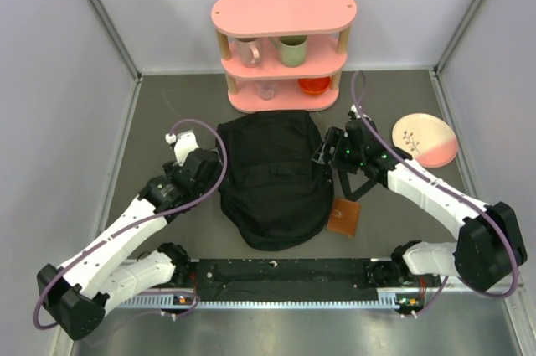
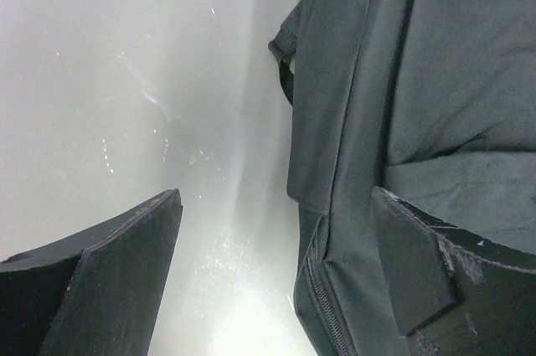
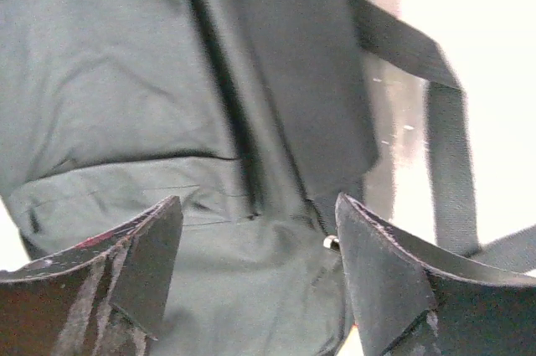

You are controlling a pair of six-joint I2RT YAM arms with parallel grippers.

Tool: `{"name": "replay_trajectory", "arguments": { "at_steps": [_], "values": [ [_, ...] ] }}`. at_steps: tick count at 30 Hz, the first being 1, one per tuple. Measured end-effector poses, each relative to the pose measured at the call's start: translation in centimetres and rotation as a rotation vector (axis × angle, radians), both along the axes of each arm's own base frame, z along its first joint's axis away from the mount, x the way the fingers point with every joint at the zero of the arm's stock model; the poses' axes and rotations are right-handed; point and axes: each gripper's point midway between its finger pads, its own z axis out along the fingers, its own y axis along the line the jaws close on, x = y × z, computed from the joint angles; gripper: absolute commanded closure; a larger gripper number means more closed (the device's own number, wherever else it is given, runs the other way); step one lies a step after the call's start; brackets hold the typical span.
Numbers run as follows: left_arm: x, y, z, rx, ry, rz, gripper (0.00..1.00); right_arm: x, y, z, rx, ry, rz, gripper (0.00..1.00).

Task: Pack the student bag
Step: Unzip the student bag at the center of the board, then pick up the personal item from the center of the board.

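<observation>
- The grey table [image 1: 167,105] carries everything, with both arms reaching in from its near edge.
- The student bag [image 1: 272,180] lies flat at the middle of the table, just in front of the pink shelf [image 1: 283,12], between the two arms. From above it looks closed and slack. We cannot see inside it, so we cannot tell whether anything is packed.
- The left gripper [image 1: 211,165] sits at the bag's left edge. In its wrist view the fingers [image 2: 126,264] stand wide apart and clamp nothing, with the bag's side seam and zip in front of the right-hand one.
- The right gripper [image 1: 323,153] is at the bag's right edge, near a strap. Its fingers [image 3: 134,255] are also apart, with black fabric beyond the gap and nothing pinched.
- A pink-and-cream plate [image 1: 425,140] rests well to the right, apart from the bag.
- A small brown wallet [image 1: 343,219] lies just beside the bag's lower right corner, outside it.
- Two mugs [image 1: 292,51] and an orange bowl [image 1: 315,85] sit on the shelf.
- We judge the packing barely begun: the bag needs opening, and the wallet at least is left to go in.
</observation>
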Motion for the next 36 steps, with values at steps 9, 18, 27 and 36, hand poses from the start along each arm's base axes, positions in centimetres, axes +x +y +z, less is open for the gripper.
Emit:
{"name": "replay_trajectory", "arguments": {
  "at_steps": [9,18,27,36],
  "values": [
    [-1.8,-1.0,0.6,-0.078,-0.014,-0.118,0.02,-3.7,-7.0,-2.1,-0.134,0.032,-0.219,0.20],
    [-2.0,-6.4,2.7,-0.224,-0.056,-0.408,0.01,-10.2,-10.7,-7.8,-0.123,0.173,-0.348,0.21],
    [-2.3,-9.6,2.6,-0.270,-0.022,-0.577,0.01,-12.5,-10.3,-10.5,-0.080,0.276,-0.348,0.30],
    [-2.5,-10.2,2.9,-0.306,-0.044,-0.604,0.01,-12.1,-8.9,-11.0,-0.019,0.270,-0.305,0.44]
  ]
}}
